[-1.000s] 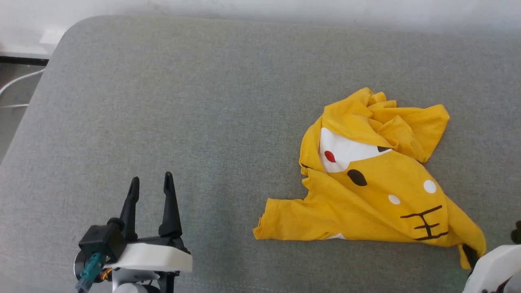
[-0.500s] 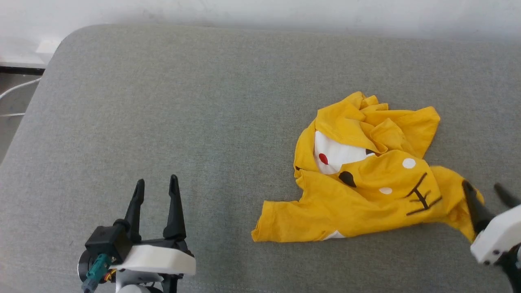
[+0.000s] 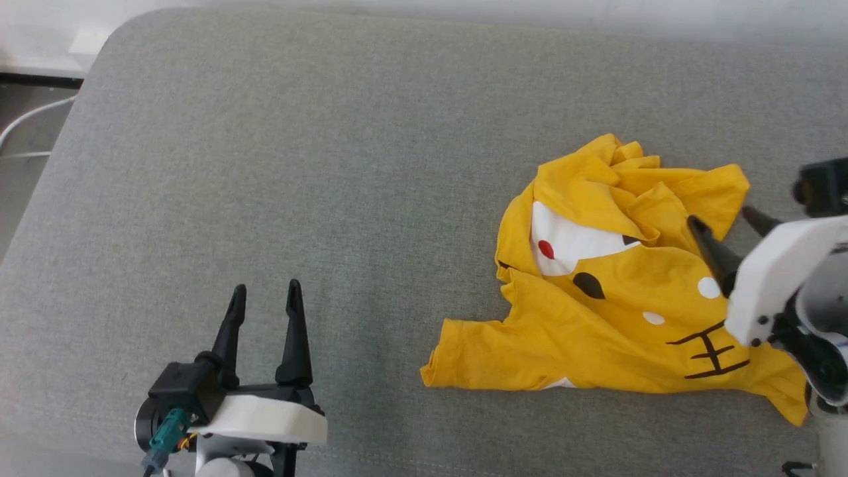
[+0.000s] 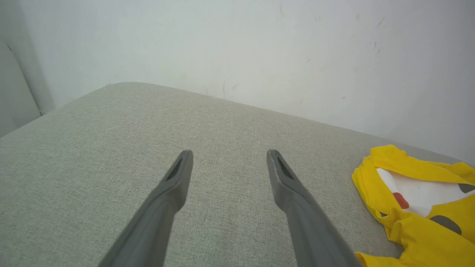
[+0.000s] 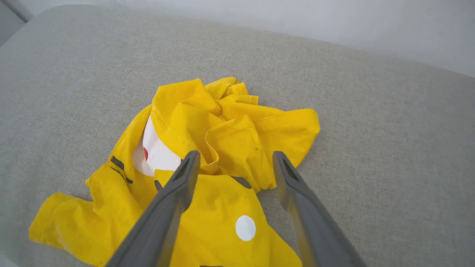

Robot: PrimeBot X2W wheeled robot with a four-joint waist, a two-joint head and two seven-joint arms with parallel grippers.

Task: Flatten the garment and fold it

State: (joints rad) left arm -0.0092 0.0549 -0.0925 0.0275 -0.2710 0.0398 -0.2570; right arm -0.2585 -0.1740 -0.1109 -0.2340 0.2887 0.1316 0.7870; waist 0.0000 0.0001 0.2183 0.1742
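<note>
Head view: a second ago my right gripper (image 3: 722, 218) was clamped low on the near right corner of the garment (image 3: 616, 318). It has since let go and travelled up along the shirt's right side. Its jaws now stand spread, holding nothing, with one dark finger over the yellow cloth and the other past its edge. The dropped corner lies back on the grey cushion (image 3: 331, 165) (the whole picture has also shifted a little, which is my camera moving, not the shirt). The garment sits on the right part of the cushion, one sleeve (image 3: 464, 354) laid out to the left and the top (image 3: 629, 185) bunched. I judge flattening is barely begun and a fresh hold on that bunch comes next. My left gripper (image 3: 266, 289) waits well apart to the left, jaws released and empty.

Left wrist view: both fingers splay over bare cushion, and the garment (image 4: 423, 241) lies off to the right, clear of them.

Right wrist view: the open jaws straddle the crumpled folds, with the garment (image 5: 222, 122) directly between and beyond the tips. I cannot tell whether they touch the cloth.
</note>
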